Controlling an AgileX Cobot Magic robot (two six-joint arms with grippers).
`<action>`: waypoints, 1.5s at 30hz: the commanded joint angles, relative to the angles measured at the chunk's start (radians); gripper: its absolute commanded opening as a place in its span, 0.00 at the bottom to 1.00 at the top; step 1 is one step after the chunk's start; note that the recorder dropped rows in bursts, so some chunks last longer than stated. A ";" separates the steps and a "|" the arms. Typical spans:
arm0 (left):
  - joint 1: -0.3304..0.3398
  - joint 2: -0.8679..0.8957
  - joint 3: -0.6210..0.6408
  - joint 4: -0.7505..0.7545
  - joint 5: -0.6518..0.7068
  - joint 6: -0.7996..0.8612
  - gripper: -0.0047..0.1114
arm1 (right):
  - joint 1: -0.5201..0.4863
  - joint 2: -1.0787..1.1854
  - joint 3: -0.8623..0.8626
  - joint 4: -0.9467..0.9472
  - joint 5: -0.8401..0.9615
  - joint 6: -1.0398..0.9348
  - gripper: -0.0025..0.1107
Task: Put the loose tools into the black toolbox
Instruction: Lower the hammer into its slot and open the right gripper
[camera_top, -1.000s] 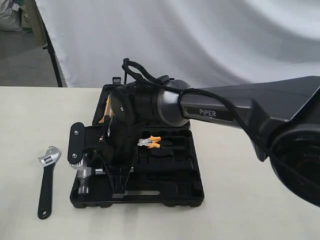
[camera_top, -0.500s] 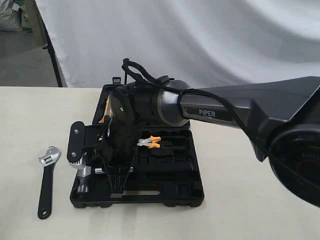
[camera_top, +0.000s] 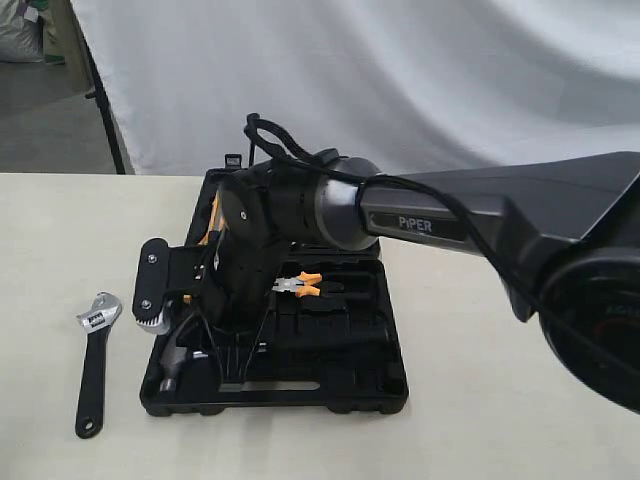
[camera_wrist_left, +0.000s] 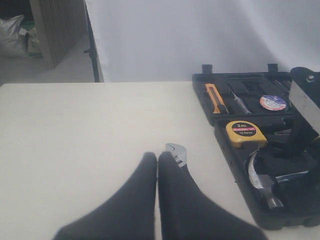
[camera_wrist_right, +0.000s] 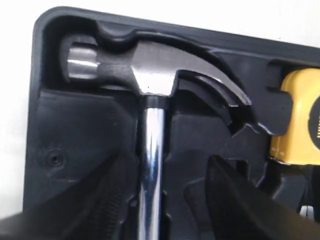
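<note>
The claw hammer (camera_wrist_right: 150, 75) lies in its moulded recess in the black toolbox (camera_wrist_right: 55, 125), its steel shaft (camera_wrist_right: 151, 165) running between the fingers of my right gripper (camera_wrist_right: 172, 200). That gripper is open: one finger is close beside the shaft and the other stands well apart. In the exterior view the right gripper (camera_top: 215, 348) hangs over the toolbox (camera_top: 350, 395) beside the hammer head (camera_top: 176, 358). The adjustable wrench (camera_top: 92, 365) lies on the table left of the box. My left gripper (camera_wrist_left: 157, 159) is shut and empty well short of the wrench. The bluish tape roll (camera_wrist_left: 273, 103) sits in the lid.
A yellow tape measure (camera_wrist_left: 246, 133) and an orange utility knife (camera_wrist_left: 215, 98) rest in the toolbox. Orange-handled pliers (camera_top: 300, 285) lie in its middle. The right arm (camera_top: 420, 225) stretches across the case from the right. A white backdrop (camera_top: 400, 80) hangs behind the table.
My right gripper's fingers have spread off the hammer shaft, leaving the hammer in its recess. The wrist has stayed at about the same height. The wrench has not moved.
</note>
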 joint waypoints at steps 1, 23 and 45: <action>-0.009 -0.003 0.002 -0.008 -0.001 0.000 0.05 | -0.007 -0.033 -0.001 0.004 0.011 0.006 0.46; -0.009 -0.003 0.002 -0.008 -0.001 0.000 0.05 | -0.052 0.040 0.003 0.003 0.114 0.070 0.02; -0.009 -0.003 0.002 -0.008 -0.001 0.000 0.05 | -0.035 -0.004 -0.002 0.103 -0.036 0.121 0.02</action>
